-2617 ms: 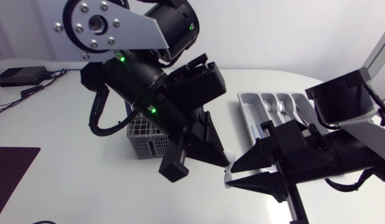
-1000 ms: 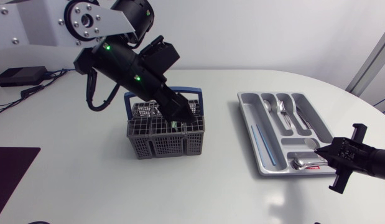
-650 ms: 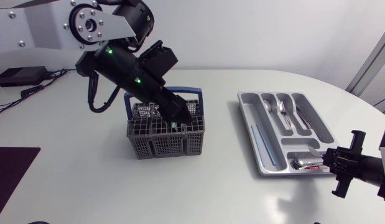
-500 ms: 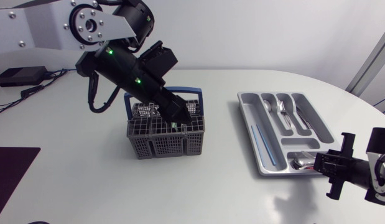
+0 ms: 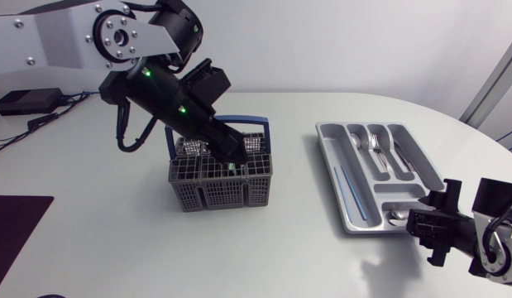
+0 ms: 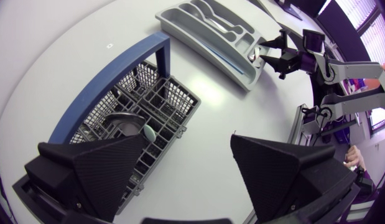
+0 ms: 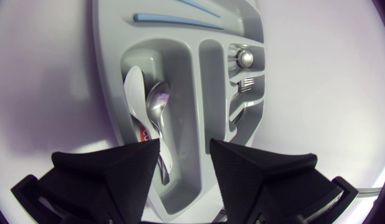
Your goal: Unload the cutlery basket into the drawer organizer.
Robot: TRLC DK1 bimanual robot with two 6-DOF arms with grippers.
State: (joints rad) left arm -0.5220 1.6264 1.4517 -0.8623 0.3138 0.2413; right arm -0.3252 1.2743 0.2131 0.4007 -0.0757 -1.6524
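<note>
With left gripper wide open above the basket, nine o'clock of the tray, straddle the pale handle before pinching; hold the open, empty right gripper clear at five o'clock.

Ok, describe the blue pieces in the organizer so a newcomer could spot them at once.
Find the grey drawer organizer on the table's right side, away from the cutlery basket. Its long outer compartment nearest the basket holds two slim pieces lying lengthwise. They are the only light-blue items; the neighbouring slots hold silver cutlery.
</note>
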